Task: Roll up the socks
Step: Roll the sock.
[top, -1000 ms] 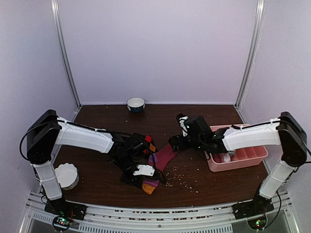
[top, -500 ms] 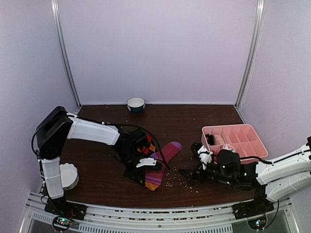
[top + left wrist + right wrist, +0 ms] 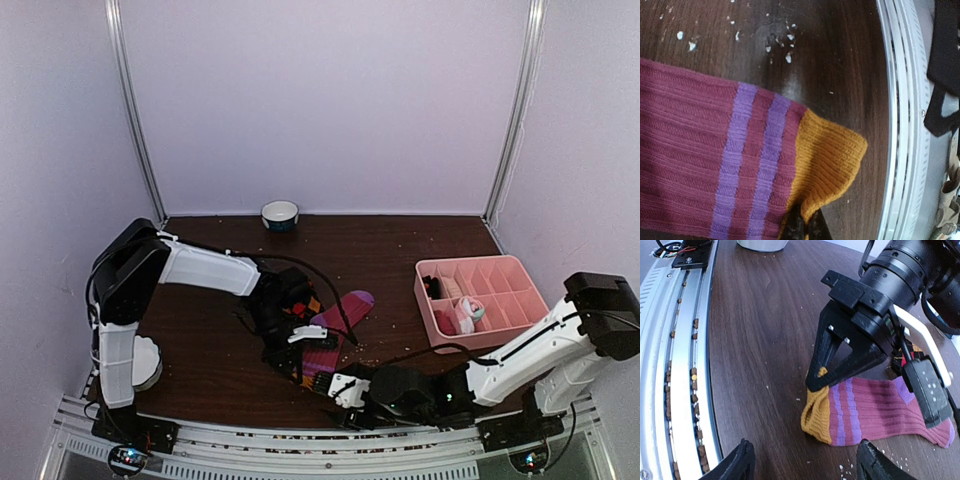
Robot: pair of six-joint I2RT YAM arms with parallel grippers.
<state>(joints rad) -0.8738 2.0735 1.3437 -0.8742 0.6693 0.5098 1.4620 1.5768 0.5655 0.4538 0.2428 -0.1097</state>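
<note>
The purple-magenta striped sock (image 3: 340, 312) lies flat on the dark table, its orange end (image 3: 830, 160) toward the front rail. My left gripper (image 3: 805, 227) is shut on the edge of that orange end; in the right wrist view the left gripper (image 3: 816, 380) stands over the sock (image 3: 875, 410), pinching the cuff. The black argyle sock (image 3: 308, 300) lies mostly hidden under the left arm. My right gripper (image 3: 805, 467) hovers low near the table's front edge (image 3: 338, 388), facing the orange end, jaws wide apart with nothing between them.
A pink compartment tray (image 3: 500, 272) at the right holds a pink-and-white rolled bundle (image 3: 468, 312). A small bowl (image 3: 280, 214) sits at the back wall, a white bowl (image 3: 140, 362) at the front left. Crumbs dot the table; a metal rail (image 3: 670, 370) runs along the front.
My right arm has swung from beside the tray down to the table's front edge, low in front of the orange end, its jaws narrowing slightly. The left gripper keeps its pinch.
</note>
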